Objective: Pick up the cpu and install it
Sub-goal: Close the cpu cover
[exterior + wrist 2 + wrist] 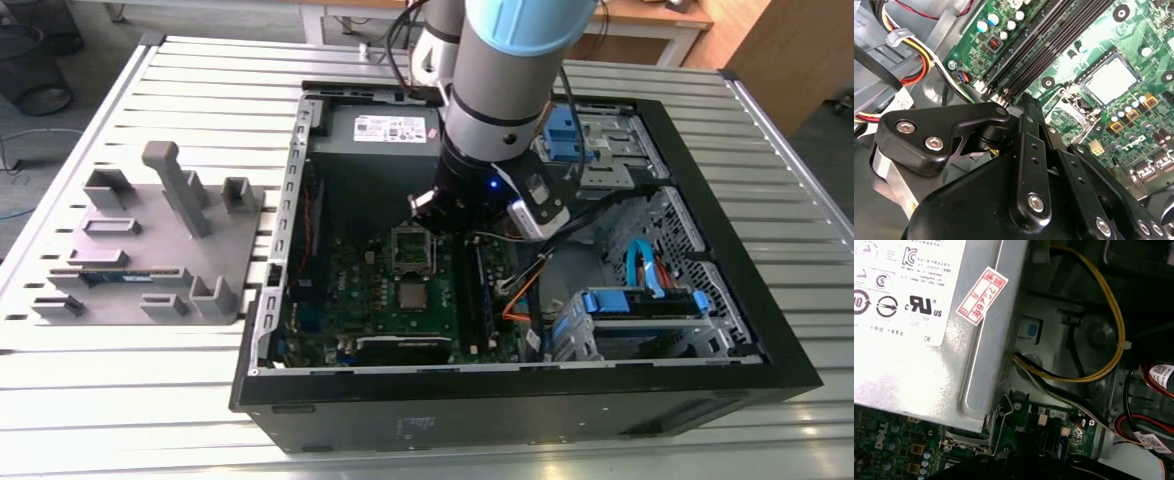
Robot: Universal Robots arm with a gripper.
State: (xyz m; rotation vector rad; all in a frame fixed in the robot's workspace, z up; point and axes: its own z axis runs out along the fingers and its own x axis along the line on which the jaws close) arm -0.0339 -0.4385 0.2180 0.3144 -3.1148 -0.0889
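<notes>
While the cpu lies seated on the motherboard, the end effector hangs closed just beside.

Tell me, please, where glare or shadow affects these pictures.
First wrist view: glare washes out the bare metal below the white label on the power supply. Second wrist view: the cpu gleams pale. Exterior view: even light on the table, dark shadow inside the case.

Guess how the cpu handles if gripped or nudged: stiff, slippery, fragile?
The cpu is a thin flat square, so probably rigid, light and unlikely to roll or tip. Its shiny metal top looks smooth, so likely slippery to pinch. It lies flat, apparently seated in the motherboard, so a sideways nudge probably would not shift it.
</notes>
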